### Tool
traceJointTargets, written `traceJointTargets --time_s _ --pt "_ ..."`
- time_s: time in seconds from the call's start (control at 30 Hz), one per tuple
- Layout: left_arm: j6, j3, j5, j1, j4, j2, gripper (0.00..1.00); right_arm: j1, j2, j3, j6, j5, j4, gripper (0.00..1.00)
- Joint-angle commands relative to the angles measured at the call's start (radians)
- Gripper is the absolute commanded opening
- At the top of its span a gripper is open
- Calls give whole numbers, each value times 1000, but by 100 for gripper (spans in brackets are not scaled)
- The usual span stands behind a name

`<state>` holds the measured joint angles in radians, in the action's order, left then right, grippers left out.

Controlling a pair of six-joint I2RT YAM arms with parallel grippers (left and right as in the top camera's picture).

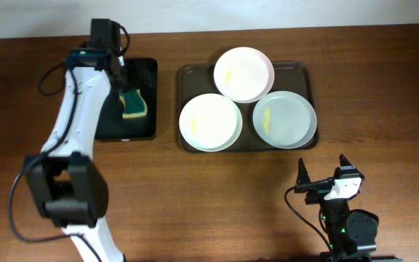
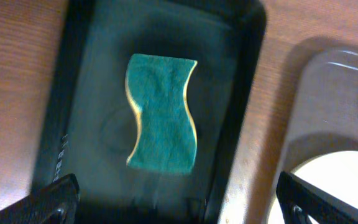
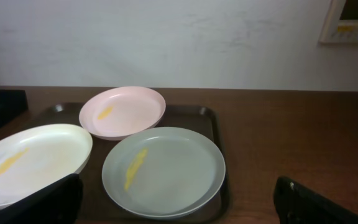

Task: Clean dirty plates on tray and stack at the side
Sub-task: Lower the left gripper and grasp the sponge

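Observation:
Three round pale plates lie on the dark tray [image 1: 300,73]: a back plate [image 1: 244,73], a front left plate [image 1: 209,121] and a front right plate [image 1: 284,120], each with a yellow smear. In the right wrist view they show as the back plate [image 3: 123,111], the left plate [image 3: 33,160] and the right plate [image 3: 163,169] on the tray [image 3: 209,119]. My left gripper [image 1: 119,73] is open above a green and yellow sponge [image 1: 132,104], seen in the left wrist view [image 2: 161,113] between my open fingers [image 2: 179,202]. My right gripper [image 1: 324,173] is open and empty, in front of the tray [image 3: 179,202].
The sponge lies in a smaller, deeper black tray [image 1: 145,73] left of the big tray, also in the left wrist view [image 2: 241,74]. The big tray's rim [image 2: 328,68] and one plate's edge [image 2: 334,180] show at right. Brown wooden table [image 1: 209,204] all around; a wall at the back.

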<state>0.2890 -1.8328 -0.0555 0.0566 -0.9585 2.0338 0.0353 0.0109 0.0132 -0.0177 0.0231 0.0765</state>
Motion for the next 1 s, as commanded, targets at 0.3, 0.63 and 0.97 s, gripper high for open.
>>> traceJointTargets --time_s 0.3,0.63,0.97 --pt "15 -13 8 -50 121 238 99 -3 -7 -8 6 -6 3 98" --pt "40 -11 105 -45 131 289 90 -3 -7 -8 6 -6 3 98" --pt "40 -11 57 -28 135 323 16 -3 -7 -8 6 -6 3 98"
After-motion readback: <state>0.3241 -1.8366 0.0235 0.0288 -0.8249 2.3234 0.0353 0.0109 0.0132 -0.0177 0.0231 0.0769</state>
